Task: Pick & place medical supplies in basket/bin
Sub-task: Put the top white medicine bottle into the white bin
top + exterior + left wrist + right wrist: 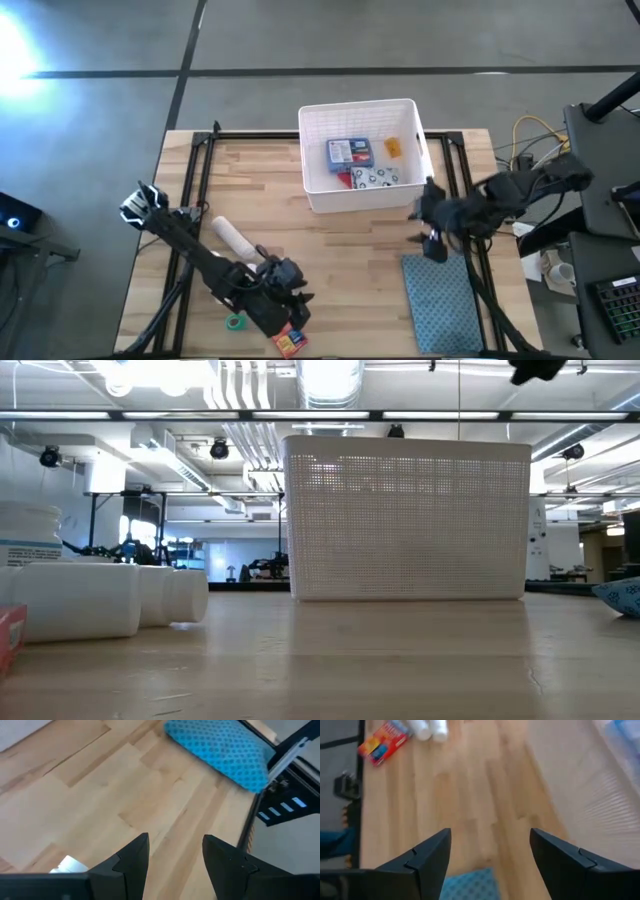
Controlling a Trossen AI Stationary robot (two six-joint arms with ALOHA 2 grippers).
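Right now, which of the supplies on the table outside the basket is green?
The small green tape roll, a ring lying flat near the table's front edge beside the left arm. The other items there are an orange-red box and white bottles.

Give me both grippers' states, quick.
Left gripper: open, empty, over bare table.
Right gripper: open, empty, beside the basket.

Beside the left gripper's fingers [135, 865], a white object [70, 866] is mostly cut off. Beyond the right gripper's fingers [432, 857], the basket [600, 785] is blurred. The orange-red box [8, 635] is clipped at the low view's edge.
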